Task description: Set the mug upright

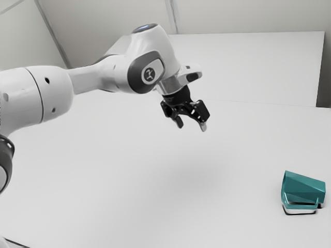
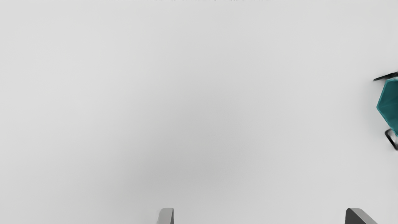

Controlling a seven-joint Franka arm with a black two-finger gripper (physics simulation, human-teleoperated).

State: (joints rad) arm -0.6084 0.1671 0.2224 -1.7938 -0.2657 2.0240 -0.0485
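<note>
A teal, faceted mug (image 1: 304, 188) lies on its side on the white table, toward the exterior view's lower right. Part of the same mug (image 2: 390, 104) is cut off by the frame in the wrist view. The black gripper (image 1: 191, 125) hangs above the table, well apart from the mug and higher, on the exterior view's left of it. In the wrist view the gripper (image 2: 259, 214) is open, its two fingertips wide apart with nothing between them.
The white table (image 1: 155, 181) extends under the arm and the mug. A pale panel (image 1: 253, 67) with a dark right edge stands behind it. Dark thin lines lie at the exterior view's lower left corner.
</note>
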